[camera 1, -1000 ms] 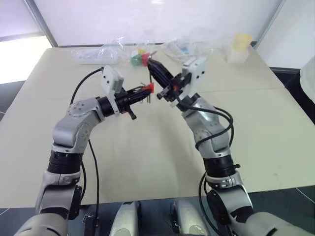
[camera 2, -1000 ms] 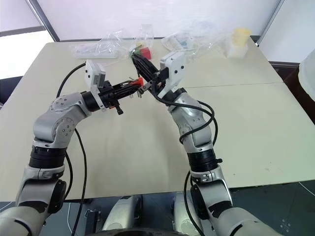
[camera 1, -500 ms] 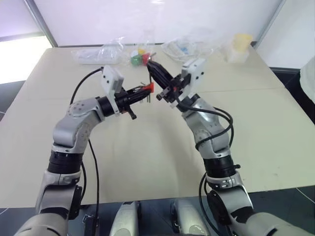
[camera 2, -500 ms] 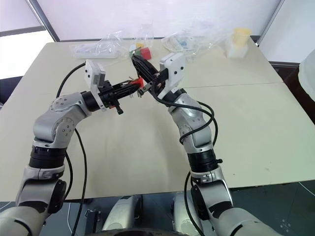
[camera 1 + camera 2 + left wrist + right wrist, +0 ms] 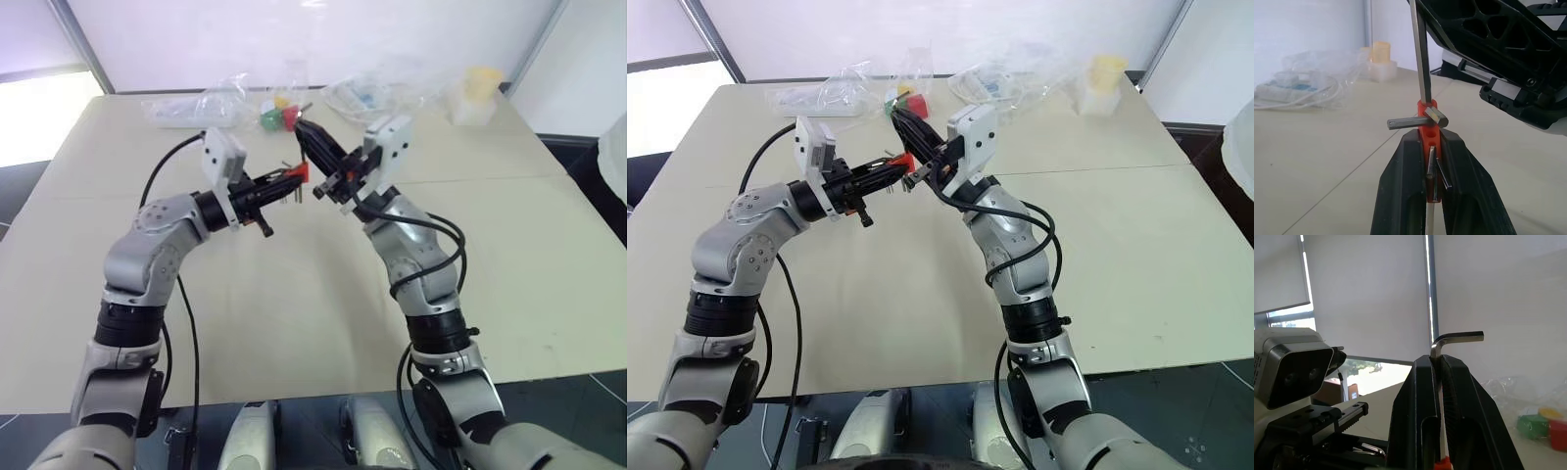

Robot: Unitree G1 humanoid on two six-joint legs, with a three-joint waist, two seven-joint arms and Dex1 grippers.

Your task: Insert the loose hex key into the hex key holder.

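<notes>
While the hex key holder [image 5: 1428, 147] was clamped by the left pincer [image 5: 1433, 171], the loose hex key [image 5: 1449, 340] was gripped by the right pincer [image 5: 1439, 363].

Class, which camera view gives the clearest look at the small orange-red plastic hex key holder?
The left wrist view: the small orange-red plastic hex key holder stands close up, clamped by the left gripper, a long grey metal rod meeting its top. The eye views show a small red speck; the right wrist view shows a sliver.
</notes>
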